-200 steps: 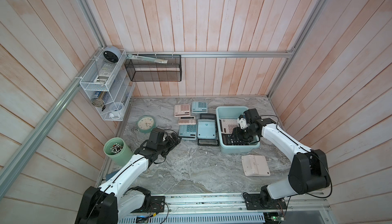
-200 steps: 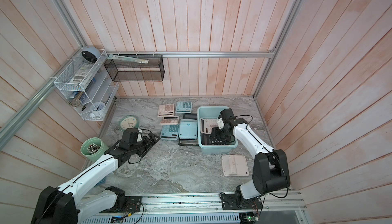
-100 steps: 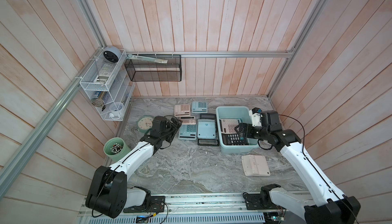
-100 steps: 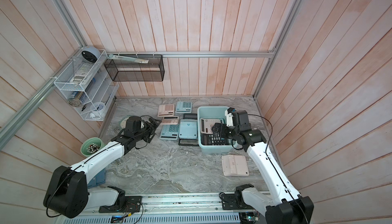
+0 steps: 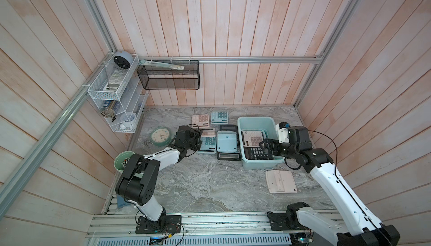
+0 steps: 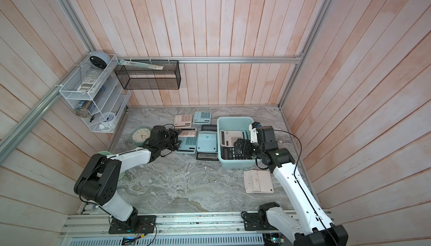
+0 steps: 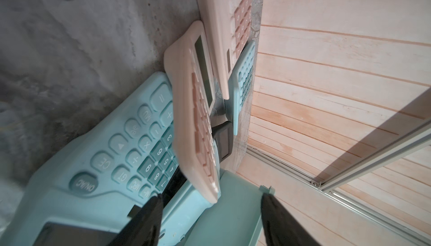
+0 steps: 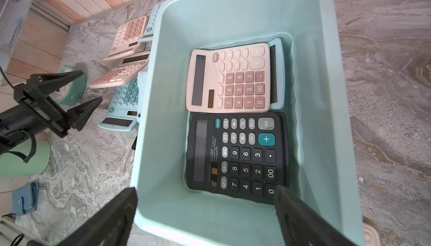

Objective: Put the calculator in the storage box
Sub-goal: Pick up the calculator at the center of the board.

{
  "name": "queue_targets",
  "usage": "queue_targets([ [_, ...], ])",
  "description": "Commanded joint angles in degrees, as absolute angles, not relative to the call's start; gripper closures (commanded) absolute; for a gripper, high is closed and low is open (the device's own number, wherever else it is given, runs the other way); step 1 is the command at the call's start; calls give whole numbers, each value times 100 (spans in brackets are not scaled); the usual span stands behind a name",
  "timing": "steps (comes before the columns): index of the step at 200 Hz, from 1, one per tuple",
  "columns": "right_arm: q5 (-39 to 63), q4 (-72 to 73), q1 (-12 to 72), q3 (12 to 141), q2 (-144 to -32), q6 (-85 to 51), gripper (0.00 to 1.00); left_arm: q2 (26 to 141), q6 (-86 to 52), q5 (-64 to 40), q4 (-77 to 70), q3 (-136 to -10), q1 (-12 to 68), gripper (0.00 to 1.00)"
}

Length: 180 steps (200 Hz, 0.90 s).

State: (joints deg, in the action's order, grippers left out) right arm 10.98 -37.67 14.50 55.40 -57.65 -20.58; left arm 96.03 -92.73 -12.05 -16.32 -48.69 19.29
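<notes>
Since the pink calculator (image 7: 193,126), mid-frame, looks light, stiff and smooth, pinch its long edges; left gripper (image 7: 211,193) gapes empty, right gripper (image 8: 205,189) gapes empty over the box (image 8: 326,93).

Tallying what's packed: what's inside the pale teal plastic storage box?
A pink calculator and a black calculator, face up. Beneath the pink one, a pale blue calculator's edge shows; the rest is covered.

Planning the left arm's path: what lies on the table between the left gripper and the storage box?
In both top views: a face-up teal calculator by the left gripper, then a face-down teal calculator over black calculators, beside the storage box.
</notes>
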Motion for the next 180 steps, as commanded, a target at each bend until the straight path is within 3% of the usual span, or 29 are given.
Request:
queue_targets([
  [1, 1140, -3864, 1439, 5478, -5579, -2079, 2, 9864, -9425, -968, -1699, -5154, 1934, 41],
  [59, 1268, -4019, 1441, 5402, -5377, -2028, 2, 10418, -9265, -1161, -1358, -5678, 2004, 70],
  [130, 1414, -4034, 1437, 5403, -5283, -2083, 2, 10638, -9111, -1141, -1075, -5766, 2032, 71],
  [180, 1445, -4104, 1438, 5477, -5248, -2100, 2, 10262, -8848, -921, -547, -5675, 2057, 88],
])
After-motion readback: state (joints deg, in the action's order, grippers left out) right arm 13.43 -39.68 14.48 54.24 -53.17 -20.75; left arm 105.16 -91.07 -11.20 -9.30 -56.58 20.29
